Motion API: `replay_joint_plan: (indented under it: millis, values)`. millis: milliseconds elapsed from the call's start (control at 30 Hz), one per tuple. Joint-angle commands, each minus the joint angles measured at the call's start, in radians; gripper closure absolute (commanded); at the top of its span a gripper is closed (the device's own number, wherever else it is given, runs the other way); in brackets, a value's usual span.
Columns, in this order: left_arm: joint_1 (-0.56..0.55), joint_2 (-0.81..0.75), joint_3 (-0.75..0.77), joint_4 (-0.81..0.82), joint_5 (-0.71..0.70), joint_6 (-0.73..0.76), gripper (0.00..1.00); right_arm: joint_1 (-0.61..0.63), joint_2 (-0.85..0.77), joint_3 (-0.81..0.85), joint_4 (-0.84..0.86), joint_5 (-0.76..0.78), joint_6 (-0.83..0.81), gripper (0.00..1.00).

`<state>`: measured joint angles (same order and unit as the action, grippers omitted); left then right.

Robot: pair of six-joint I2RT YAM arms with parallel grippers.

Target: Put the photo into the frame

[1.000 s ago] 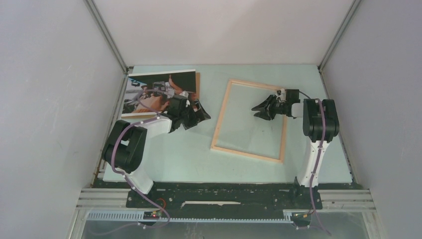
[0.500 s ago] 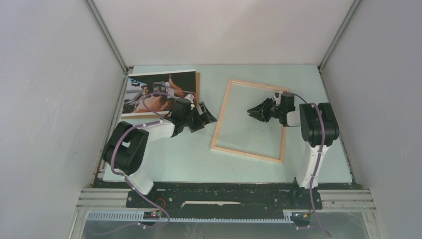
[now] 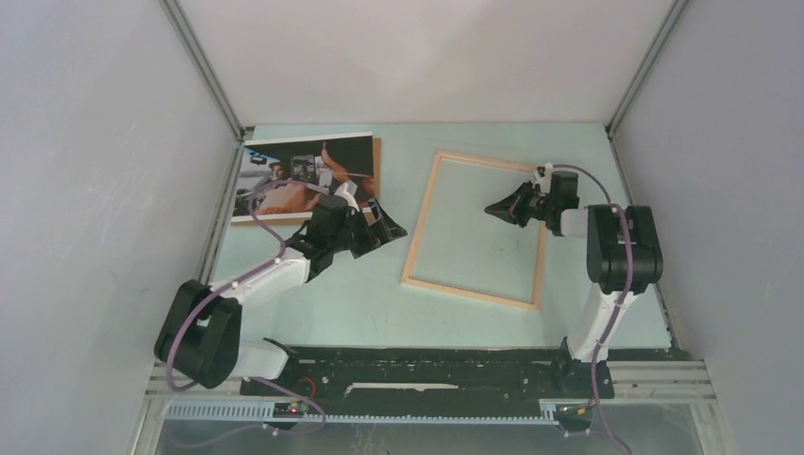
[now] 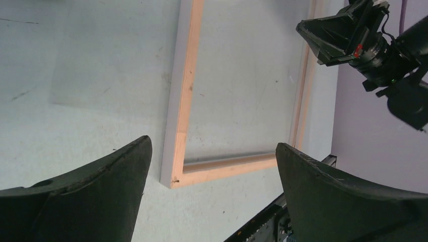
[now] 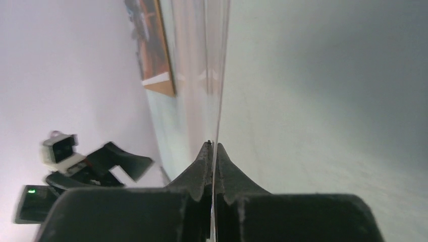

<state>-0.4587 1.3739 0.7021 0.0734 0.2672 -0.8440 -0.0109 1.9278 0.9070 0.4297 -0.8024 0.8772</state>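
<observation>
One photo (image 3: 303, 175), one frame (image 3: 421, 223), one brown backing board (image 3: 376, 163), one table (image 3: 332, 303), one left gripper (image 3: 379, 226), one right gripper (image 3: 495, 208).

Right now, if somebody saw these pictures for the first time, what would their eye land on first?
Probably the frame, light wood, lying flat at mid-table, with the right pincer over its far right part, shut on the edge of a thin clear pane. Next the photo, colourful in the far left corner on a brown board, with the left pincer wide open and empty just on its near side.
</observation>
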Motion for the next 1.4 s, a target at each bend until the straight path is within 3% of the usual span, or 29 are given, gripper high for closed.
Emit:
replay_joint_plan:
  millis: [0,67,300,633,1033,1367]
  values:
    - [0.004,-0.109,-0.005,-0.109,-0.044,0.057,0.00,-0.068,-0.070,0.101,-0.434,-0.064,-0.355,1.00]
    - [0.005,-0.118,0.012,-0.130,-0.041,0.067,0.00,-0.090,-0.066,0.127,-0.575,-0.084,-0.450,1.00]
    - [0.004,-0.048,0.048,-0.112,-0.003,0.039,0.00,-0.156,-0.008,0.180,-0.701,-0.203,-0.593,1.00]
    - [0.002,-0.028,0.027,-0.091,0.005,0.031,0.00,-0.242,-0.026,0.169,-0.692,-0.217,-0.620,1.00]
    - [0.000,0.014,0.045,-0.090,0.018,0.039,0.00,-0.262,-0.015,0.220,-0.741,-0.261,-0.690,1.00]
    - [-0.008,0.114,0.101,-0.049,0.015,0.028,0.02,-0.256,-0.151,0.145,-0.584,-0.362,-0.513,1.00]
